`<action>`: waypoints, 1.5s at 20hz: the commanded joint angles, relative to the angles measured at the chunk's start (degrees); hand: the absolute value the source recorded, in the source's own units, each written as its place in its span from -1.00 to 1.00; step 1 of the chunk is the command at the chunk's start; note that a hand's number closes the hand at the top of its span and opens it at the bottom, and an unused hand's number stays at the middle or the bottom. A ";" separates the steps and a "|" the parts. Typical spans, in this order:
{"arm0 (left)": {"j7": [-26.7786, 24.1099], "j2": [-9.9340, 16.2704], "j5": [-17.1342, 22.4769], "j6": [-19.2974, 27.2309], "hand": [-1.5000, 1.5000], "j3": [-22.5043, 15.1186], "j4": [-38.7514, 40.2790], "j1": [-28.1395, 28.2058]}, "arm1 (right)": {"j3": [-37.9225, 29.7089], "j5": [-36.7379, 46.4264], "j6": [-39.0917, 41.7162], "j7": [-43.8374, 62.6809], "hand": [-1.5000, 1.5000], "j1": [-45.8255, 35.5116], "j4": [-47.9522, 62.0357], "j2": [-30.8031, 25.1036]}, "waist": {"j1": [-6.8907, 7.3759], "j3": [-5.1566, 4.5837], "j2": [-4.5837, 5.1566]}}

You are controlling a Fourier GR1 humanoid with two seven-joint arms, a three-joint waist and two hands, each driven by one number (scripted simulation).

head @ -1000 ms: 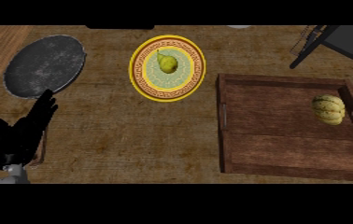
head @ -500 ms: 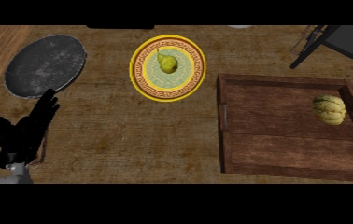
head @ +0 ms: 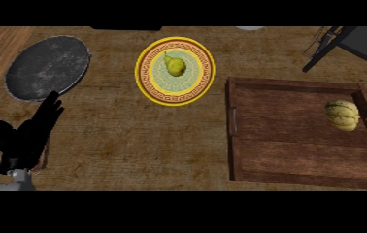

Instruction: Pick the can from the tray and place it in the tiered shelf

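Worn wooden counter top [head: 143,144] seen from steeply above — brown planks with a scuffed, mottled grain filling nearly the whole view. Lighting is dim and even, with soft shadows. At the upper right corner, dark slanted legs of a metal frame [head: 326,45] cross the wood. Along the top edge lie a dark strip at centre and a small pale shape, unidentifiable.
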 commanded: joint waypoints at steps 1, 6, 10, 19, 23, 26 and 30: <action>-0.87 0.20 -0.30 -0.24 0.00 0.66 1.61 -0.25 | -0.94 -0.10 -2.15 -4.32 -1.00 -3.21 6.01 -0.57 | 0.33 0.33 0.45; -0.90 -0.30 0.04 -0.81 0.00 0.58 0.87 0.51 | -5.20 -4.03 -3.54 -6.55 -1.00 -4.38 6.72 -1.91 | -0.05 0.34 0.24; -2.46 0.24 -0.25 -1.26 0.00 1.19 2.11 1.05 | -10.07 -9.09 -2.28 -6.44 -1.00 -5.20 8.80 -2.48 | -0.21 0.34 0.24; 2.00 1.28 0.58 -0.61 0.00 2.74 -0.24 -0.49 | -17.43 -18.75 1.73 -6.67 -1.00 -4.16 3.06 -6.38 | -1.63 0.32 -0.31; -1.55 -0.31 -0.54 -0.52 0.00 2.06 1.42 2.37 | -20.18 -22.42 6.91 -2.37 -1.00 -2.45 -1.06 -11.50 | -2.21 0.25 -0.51; 0.55 -0.62 -1.42 0.50 0.00 1.23 -1.81 3.13 | -21.35 -23.49 12.41 0.51 -1.00 -0.48 -3.38 -18.41 | -2.57 0.27 -0.72; 0.56 -2.34 -1.76 1.65 0.00 0.61 -2.83 4.27 | -27.58 -26.17 16.70 2.12 -1.00 5.45 -2.76 -27.24 | -3.93 0.34 -0.92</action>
